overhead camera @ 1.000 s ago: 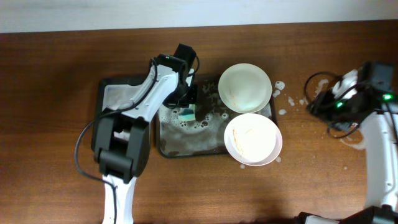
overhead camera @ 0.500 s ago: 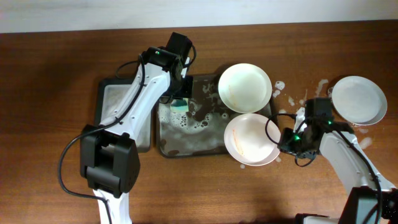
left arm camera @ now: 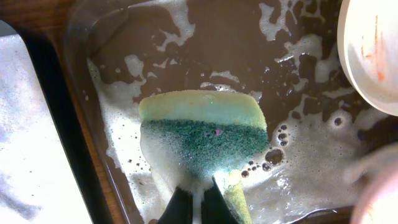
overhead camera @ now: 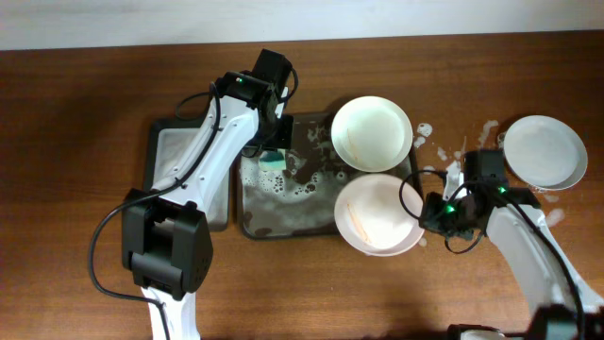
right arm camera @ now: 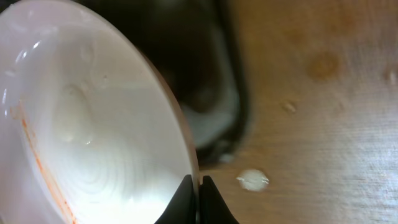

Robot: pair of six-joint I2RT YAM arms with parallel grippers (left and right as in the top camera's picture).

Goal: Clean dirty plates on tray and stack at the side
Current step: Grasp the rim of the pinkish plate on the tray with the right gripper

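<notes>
The tray lies mid-frame in the overhead view with its long axis left to right. It is dark grey and streaked with white foam. Two plates overlap its right end. The upper plate shows a thin orange streak near its left rim, and the lower plate carries an orange-brown smear at its lower left. The third plate, plain white, sits apart on the table at the right edge.

The right gripper is clamped on the lower plate's right rim, its fingers nearly together. Since half a second ago that plate has slid slightly left and appears tipped, though tilt is hard to judge from above.

The left gripper pinches the sponge over the tray's foamy upper left, higher than a second ago. The sponge's green face is up and its yellow edge points toward the frame's top.
</notes>
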